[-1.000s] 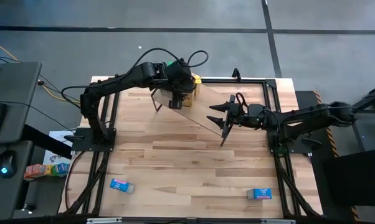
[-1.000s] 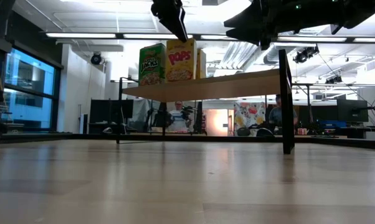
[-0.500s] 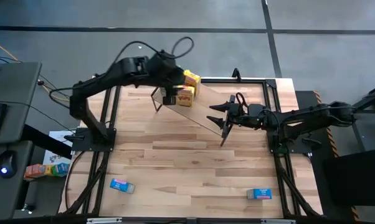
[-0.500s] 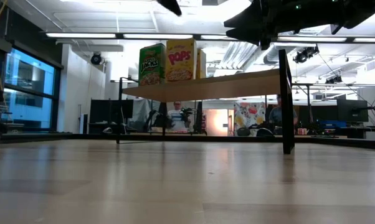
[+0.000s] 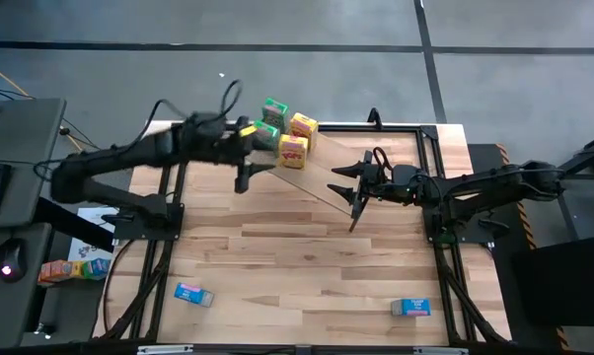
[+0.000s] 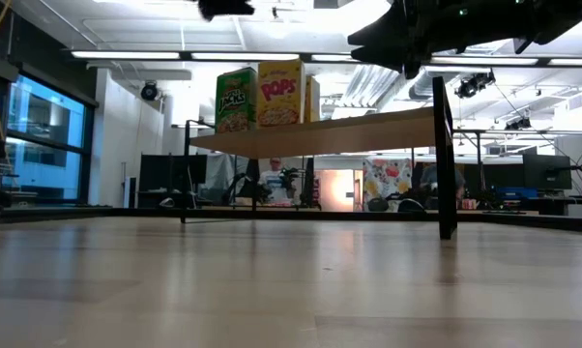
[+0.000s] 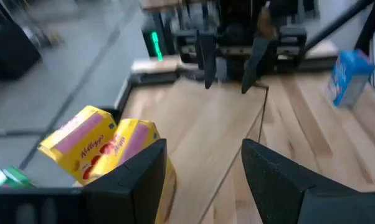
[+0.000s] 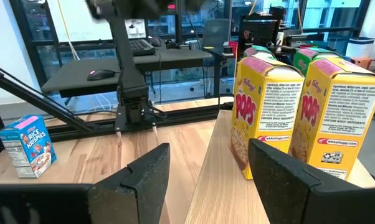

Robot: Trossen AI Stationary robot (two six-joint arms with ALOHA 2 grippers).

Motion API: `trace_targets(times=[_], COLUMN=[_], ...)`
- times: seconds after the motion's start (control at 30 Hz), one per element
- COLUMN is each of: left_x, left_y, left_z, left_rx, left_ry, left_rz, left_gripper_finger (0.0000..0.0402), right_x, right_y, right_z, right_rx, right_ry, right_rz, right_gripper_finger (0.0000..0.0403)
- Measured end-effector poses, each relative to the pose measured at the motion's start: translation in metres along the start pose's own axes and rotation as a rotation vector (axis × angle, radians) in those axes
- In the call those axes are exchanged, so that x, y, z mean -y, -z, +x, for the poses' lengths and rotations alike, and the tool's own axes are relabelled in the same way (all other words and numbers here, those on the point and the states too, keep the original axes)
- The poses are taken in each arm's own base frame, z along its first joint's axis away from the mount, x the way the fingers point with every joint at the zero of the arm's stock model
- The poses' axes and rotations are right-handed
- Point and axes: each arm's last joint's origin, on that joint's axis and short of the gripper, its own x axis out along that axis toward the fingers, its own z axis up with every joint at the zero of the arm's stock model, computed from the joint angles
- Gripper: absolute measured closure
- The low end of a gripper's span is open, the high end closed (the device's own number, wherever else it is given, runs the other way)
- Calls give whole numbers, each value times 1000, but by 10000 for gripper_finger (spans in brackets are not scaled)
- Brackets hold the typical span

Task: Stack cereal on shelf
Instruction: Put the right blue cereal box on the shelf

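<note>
The shelf (image 5: pixel 322 182) is a light-wood board on black rod legs, standing aslant on the table. At its far-left end several cereal boxes stand upright on their bottom faces: two yellow (image 5: pixel 293 150) (image 5: pixel 304 124) and two green (image 5: pixel 272 108). Two blue boxes stand upright on the tabletop, one near left (image 5: pixel 192 294) and one near right (image 5: pixel 409 308). My left gripper (image 5: pixel 256 156) is open, left of the boxes and apart from them. My right gripper (image 5: pixel 351 182) is open above the shelf's right end and faces the yellow boxes (image 8: pixel 268 112).
The black table frame (image 5: pixel 376 125) runs around the wooden tabletop. The near half of the table holds only the two blue boxes. In the low view the shelf's black leg (image 6: pixel 444 164) stands at right. A desk with a mouse (image 5: pixel 6 256) stands left of the table.
My left gripper has drawn back from the yellow box at the shelf's far-left end, toward the table's left edge and upward. The boxes stay standing on the shelf.
</note>
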Motion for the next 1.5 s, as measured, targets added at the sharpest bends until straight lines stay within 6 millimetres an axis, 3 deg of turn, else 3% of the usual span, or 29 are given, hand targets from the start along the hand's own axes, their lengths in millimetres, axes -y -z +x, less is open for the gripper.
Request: trace_targets(times=[0.23, 0.37, 0.8, 1.0, 1.1, 1.3, 1.5], left_x=[34, 47, 51, 52, 53, 53, 53], left_y=[77, 105, 113, 116, 118, 119, 119], left_z=[-15, -22, -27, -23, -22, -22, -22], left_rx=[339, 432, 451, 408, 386, 384, 384], left_ry=[14, 41, 71, 102, 98, 87, 80], left_rz=[-48, -53, -184, -276, -251, -193, -154], left_gripper_finger=[202, 202, 202, 202, 202, 202, 202], right_x=[0, 0, -1, -34, -54, -86, -120], right_y=[0, 0, -2, -31, -46, -72, -92], right_z=[0, 0, 0, -2, -3, -23, -38], right_rx=[0, 0, 26, 82, -99, -718, -981], right_ry=[0, 0, -15, -216, -183, -61, 30], right_rz=[0, 0, 27, -8, 30, 223, 442], right_gripper_finger=[194, 194, 194, 194, 194, 194, 194])
